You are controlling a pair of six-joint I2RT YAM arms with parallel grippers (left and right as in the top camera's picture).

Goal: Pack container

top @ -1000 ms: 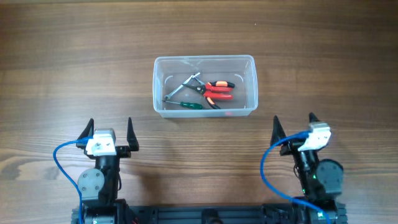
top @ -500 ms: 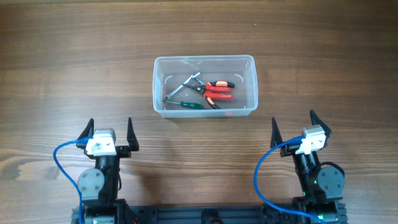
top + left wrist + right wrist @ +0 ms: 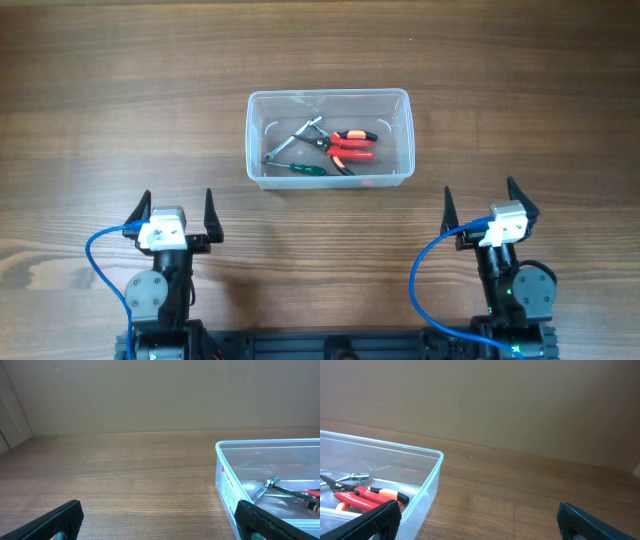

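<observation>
The clear plastic container (image 3: 330, 97) sits in the middle of the wooden table. Inside it lie red-handled pliers (image 3: 350, 146), a silver wrench (image 3: 291, 140) and a green-handled screwdriver (image 3: 305, 169). My left gripper (image 3: 172, 213) is open and empty near the table's front left, well short of the container. My right gripper (image 3: 484, 203) is open and empty at the front right. The container's corner shows in the left wrist view (image 3: 235, 467) and in the right wrist view (image 3: 427, 485), with the pliers (image 3: 365, 497) inside.
Bare wood table (image 3: 120, 100) lies around the container on all sides. A blue cable (image 3: 95, 250) loops beside the left arm and another (image 3: 425, 275) beside the right arm.
The right arm has shifted slightly, its gripper ending a little further right and lower than a second ago. The left arm and the container have not moved.
</observation>
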